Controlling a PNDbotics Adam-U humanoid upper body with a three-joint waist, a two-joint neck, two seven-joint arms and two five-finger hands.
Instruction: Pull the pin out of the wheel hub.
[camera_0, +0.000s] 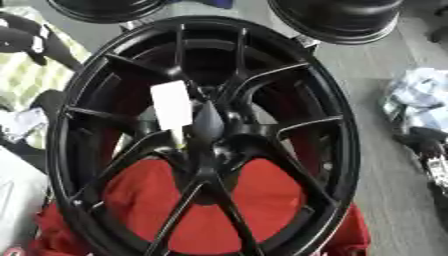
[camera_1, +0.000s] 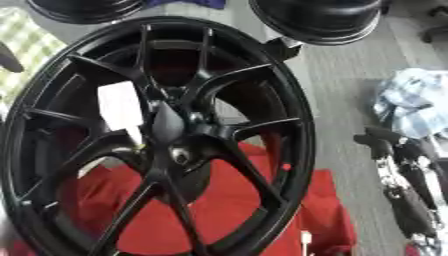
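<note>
red cloth (camera_0: 262, 195), blue-white rag (camera_1: 411, 100), grey floor (camera_0: 385, 200)

I read no text, brand or number anywhere. The white handle of the pin in the wheel hub (camera_0: 210, 131) faces me blank; any print on it is unreadable.

Grey floor (camera_0: 385, 60) carries a red cloth (camera_0: 262, 200) (under the black wheel (camera_0: 332, 100)) and, seemingly, pale crumpled fabric (camera_1: 411, 100).

The wheel's rim is cut off at the bottom edge. The pin can be made out.
</note>
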